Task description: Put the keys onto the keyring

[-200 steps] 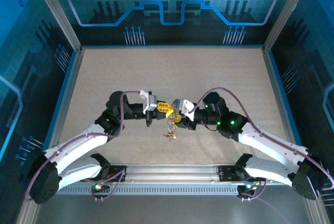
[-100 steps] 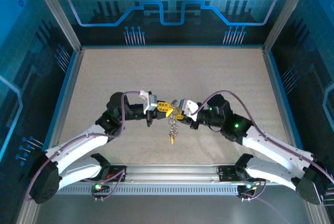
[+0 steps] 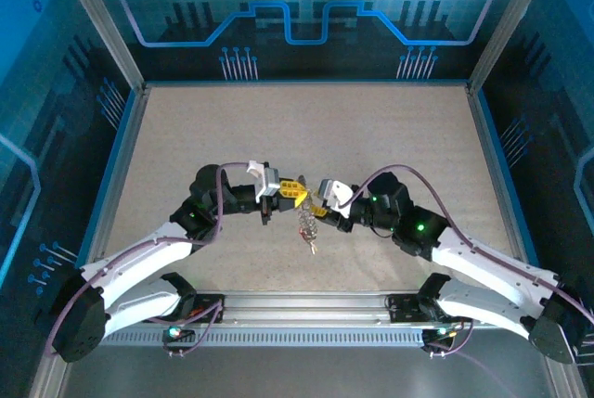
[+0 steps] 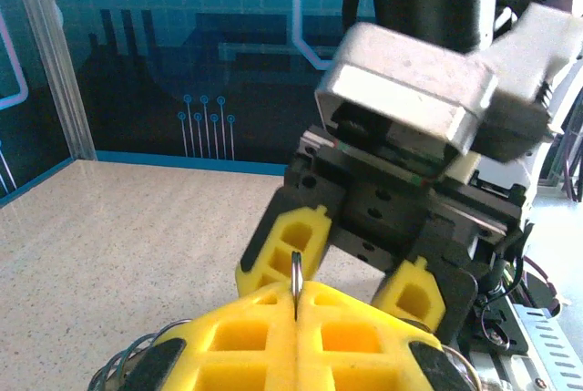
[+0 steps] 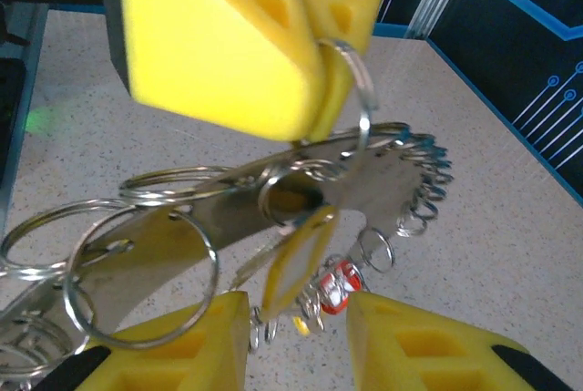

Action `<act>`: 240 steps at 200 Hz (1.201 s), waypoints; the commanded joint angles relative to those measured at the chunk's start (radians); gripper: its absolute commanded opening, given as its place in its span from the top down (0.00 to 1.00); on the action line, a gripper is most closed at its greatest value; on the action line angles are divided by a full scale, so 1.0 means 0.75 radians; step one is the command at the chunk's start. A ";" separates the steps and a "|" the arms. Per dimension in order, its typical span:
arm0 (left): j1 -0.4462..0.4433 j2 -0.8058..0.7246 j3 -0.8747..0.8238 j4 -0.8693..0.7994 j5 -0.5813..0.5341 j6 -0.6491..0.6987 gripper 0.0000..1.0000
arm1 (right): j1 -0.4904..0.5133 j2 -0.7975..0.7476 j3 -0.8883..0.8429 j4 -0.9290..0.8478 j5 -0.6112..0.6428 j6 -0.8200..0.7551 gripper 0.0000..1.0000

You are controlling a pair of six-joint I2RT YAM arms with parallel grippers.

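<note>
Though half-hidden, keyring in left pincer

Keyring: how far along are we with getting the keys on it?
Done: several small keys with yellow and red tags already dangle from the keyring.
In hand: the left gripper is shut on the keyring's edge, holding it off the table. The right gripper faces it, open, a yellow tag hanging between its fingers.
Left: I can't tell whether any key remains to add.

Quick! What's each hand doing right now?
Left hand: closed, holding the keyring.
Right hand: open, holding nothing.
</note>
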 commanded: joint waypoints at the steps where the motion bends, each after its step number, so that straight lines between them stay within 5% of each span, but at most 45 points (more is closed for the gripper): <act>1: 0.009 -0.034 -0.014 0.077 -0.012 -0.010 1.00 | 0.053 0.021 -0.038 0.131 0.079 0.070 0.65; 46: 0.010 -0.041 -0.020 0.078 -0.013 -0.010 1.00 | 0.075 0.025 -0.075 0.245 0.230 0.170 0.65; 194: 0.012 -0.039 -0.015 0.050 -0.041 0.013 1.00 | 0.163 0.018 -0.160 0.399 0.348 0.299 0.57; 240: 0.011 -0.035 -0.016 0.050 -0.047 0.012 1.00 | 0.163 -0.028 -0.168 0.377 0.428 0.295 0.78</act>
